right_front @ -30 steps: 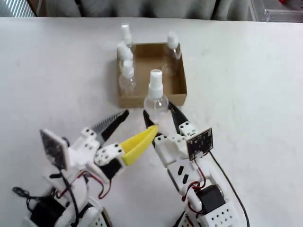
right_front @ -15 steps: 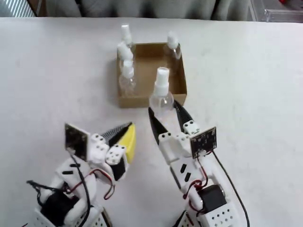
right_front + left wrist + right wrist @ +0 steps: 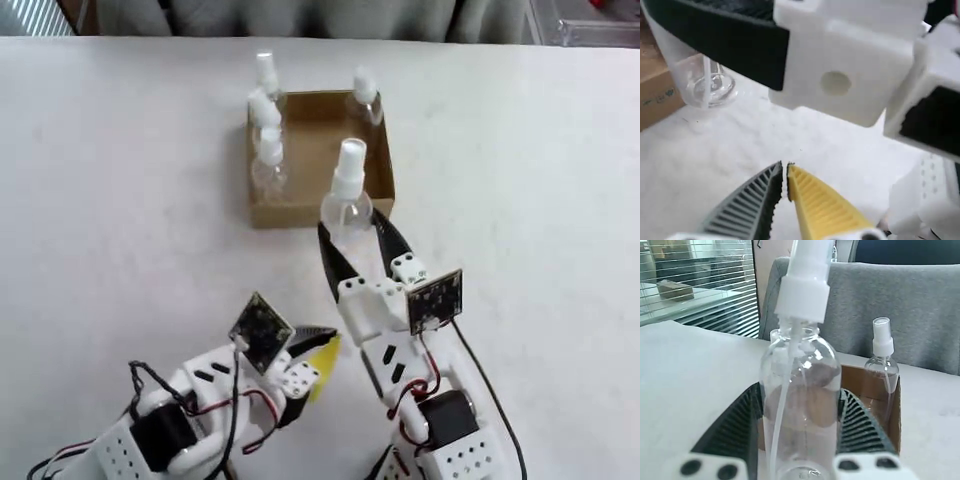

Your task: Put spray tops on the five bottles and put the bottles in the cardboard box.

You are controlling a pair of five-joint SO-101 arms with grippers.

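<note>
1. Four spray-topped bottles (image 3: 269,165) stood in the cardboard box (image 3: 290,213); that portion looked complete.
2. The fifth bottle (image 3: 346,210), spray top (image 3: 350,160) fitted, was held upright at the box's near wall, judged not yet inside.
3. The right gripper (image 3: 351,228) was part open, clamped around that bottle's body.
4. The left gripper (image 3: 784,168) was closed and empty above the worktop (image 3: 520,150).

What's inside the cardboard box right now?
Four spray-topped bottles: three along one side wall, one in the opposite far corner. The bottle in the right gripper hides part of the cardboard box's near wall.
</note>
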